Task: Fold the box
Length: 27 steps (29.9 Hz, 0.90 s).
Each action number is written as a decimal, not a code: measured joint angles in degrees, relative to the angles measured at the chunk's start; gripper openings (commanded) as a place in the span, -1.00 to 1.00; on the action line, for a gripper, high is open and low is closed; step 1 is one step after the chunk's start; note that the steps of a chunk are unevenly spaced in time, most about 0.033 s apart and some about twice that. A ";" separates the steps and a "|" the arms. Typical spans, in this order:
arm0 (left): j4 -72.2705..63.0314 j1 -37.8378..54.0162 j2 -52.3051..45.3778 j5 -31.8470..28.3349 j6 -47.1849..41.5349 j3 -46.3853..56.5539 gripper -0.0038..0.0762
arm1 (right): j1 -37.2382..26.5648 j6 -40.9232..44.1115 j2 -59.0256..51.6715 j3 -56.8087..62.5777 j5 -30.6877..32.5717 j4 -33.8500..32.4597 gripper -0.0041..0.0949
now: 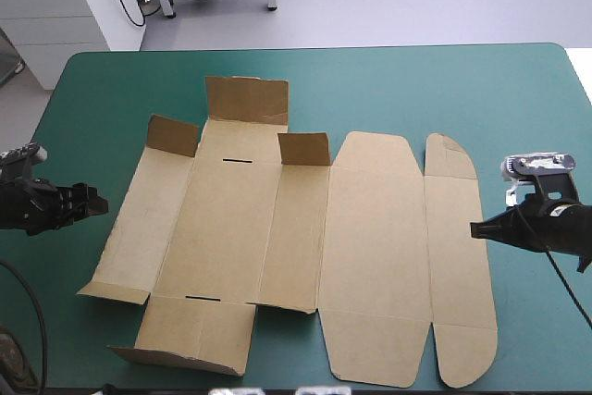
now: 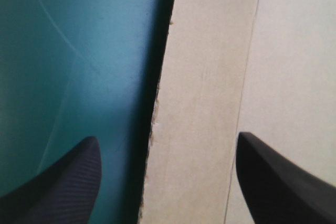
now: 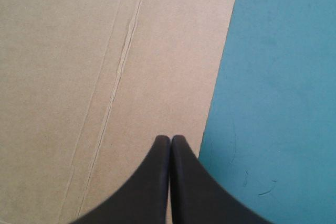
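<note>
Now left end effector (image 2: 167, 136) open above and short of the box (image 1: 370, 247) edge, right end effector (image 3: 170, 137) closed: slip under, fold on the crease.

Teal-green cover (image 1: 370, 90) lies bare around the box (image 1: 370, 228); upright flaps (image 1: 246, 99) stand far left.

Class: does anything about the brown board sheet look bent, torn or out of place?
On the cut brown cardboard box, three far flaps on its left half stand upright while the rest lies nearly flat.
</note>
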 measured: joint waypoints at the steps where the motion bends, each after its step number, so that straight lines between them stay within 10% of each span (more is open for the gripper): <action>1: 0.00 0.00 1.04 -0.05 1.02 0.00 0.41 | 0.00 0.00 0.00 0.00 0.00 0.00 -0.96; 27: -9.79 -1.73 20.71 4.36 14.96 -1.16 0.41 | 0.00 0.00 0.00 0.00 0.11 0.06 -0.96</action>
